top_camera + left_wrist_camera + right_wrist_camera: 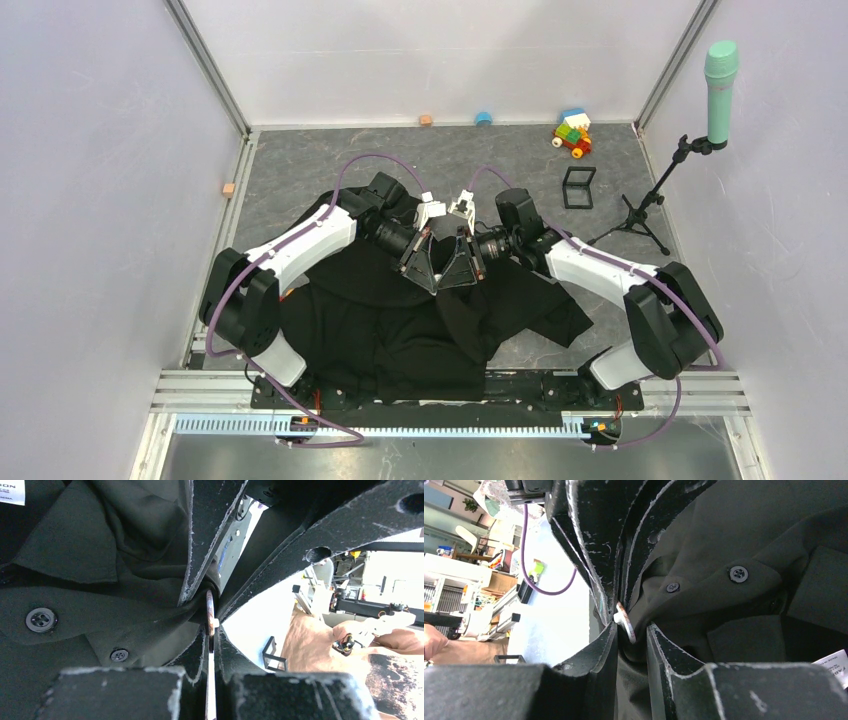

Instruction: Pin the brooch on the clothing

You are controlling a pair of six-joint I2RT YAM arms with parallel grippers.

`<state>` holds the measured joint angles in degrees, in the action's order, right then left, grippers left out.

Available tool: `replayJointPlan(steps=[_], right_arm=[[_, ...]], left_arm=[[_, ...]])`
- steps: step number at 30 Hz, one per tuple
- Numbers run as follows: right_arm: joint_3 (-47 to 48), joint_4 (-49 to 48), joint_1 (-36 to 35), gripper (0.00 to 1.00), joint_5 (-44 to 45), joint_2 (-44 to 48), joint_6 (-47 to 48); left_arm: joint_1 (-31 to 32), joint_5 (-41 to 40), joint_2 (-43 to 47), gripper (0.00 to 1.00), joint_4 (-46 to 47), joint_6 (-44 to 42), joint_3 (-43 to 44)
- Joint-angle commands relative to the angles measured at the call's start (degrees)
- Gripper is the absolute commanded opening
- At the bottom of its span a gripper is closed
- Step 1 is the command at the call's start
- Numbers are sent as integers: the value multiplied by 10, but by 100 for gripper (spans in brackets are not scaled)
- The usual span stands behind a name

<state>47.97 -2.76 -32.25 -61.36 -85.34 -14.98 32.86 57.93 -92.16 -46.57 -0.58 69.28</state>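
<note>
Brooch (209,612) meeting shirt (100,555), mid-frame
Left pincer (211,647) is gripping the pale, edge-on disc; right pincer (631,640) is closing on the black fabric.

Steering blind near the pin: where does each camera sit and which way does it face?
Top external: above and behind the bases, looking down on table and black shirt; both arms show, left gripper and right gripper meeting.
Left wrist: on the left arm, looking along its own fingers at the edge-on brooch and shirt buttons.
Right wrist: on the right arm, facing oppositely along its fingers.
Shared: both wrist views show the brooch.
</note>
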Motion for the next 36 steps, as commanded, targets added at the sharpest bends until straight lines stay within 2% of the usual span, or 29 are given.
replayJointPlan(steps=[1, 11, 19, 36], right_arm=[[-19, 4, 6, 30, 91, -21, 25], [-37, 8, 27, 29, 164, 6, 28], [-42, -5, 37, 29, 184, 18, 16], [22, -48, 37, 28, 221, -18, -44]], left_arm=[[9, 79, 31, 2, -1, -13, 18], [8, 68, 43, 2, -1, -10, 2], [8, 68, 50, 2, -1, -10, -7], [8, 74, 44, 2, 9, -3, 0]])
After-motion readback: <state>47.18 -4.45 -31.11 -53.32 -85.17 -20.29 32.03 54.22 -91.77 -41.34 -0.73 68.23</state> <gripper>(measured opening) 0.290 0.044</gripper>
